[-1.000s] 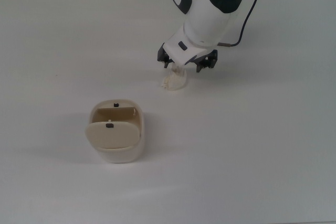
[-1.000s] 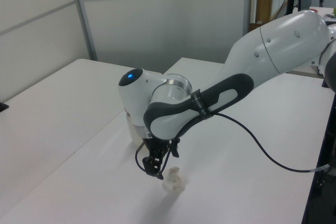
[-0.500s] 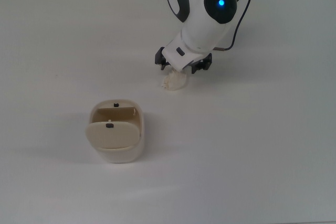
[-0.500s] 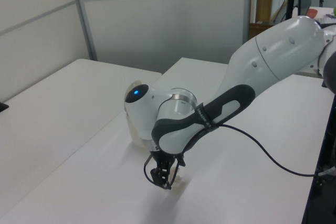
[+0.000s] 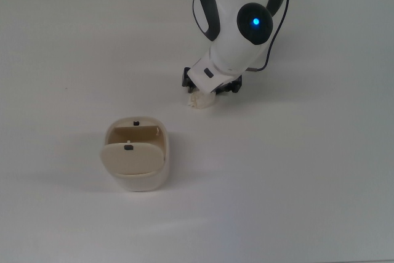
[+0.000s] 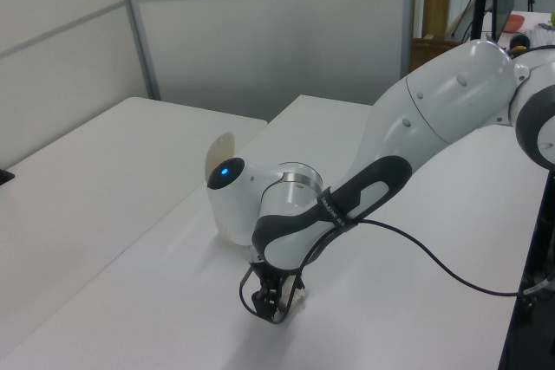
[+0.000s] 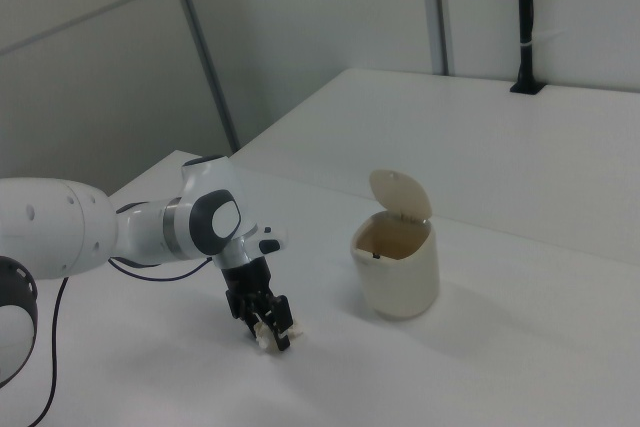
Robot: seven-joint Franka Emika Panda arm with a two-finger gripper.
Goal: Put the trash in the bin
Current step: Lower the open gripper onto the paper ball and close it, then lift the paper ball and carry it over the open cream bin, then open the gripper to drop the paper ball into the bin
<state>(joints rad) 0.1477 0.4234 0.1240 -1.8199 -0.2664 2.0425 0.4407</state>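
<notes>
Lower now than a moment ago, the claw [image 5: 206, 90] has come down onto the trash [image 5: 199, 99]. From the top view, the little white paper wad peeks out under the claw on the white bench [image 5: 295, 170]. The bin [image 5: 136, 155] sits apart, toward the top view's lower left, with its flap tipped open.

From the left view, the claw [image 6: 270, 305] touches the bench, with the trash [image 6: 297, 299] beside its tips.

From the right view, the claw [image 7: 270, 332] fingers sit close around the trash [image 7: 264, 336], not yet pinching it. The bin [image 7: 396, 267] stands off to the right view's right.
</notes>
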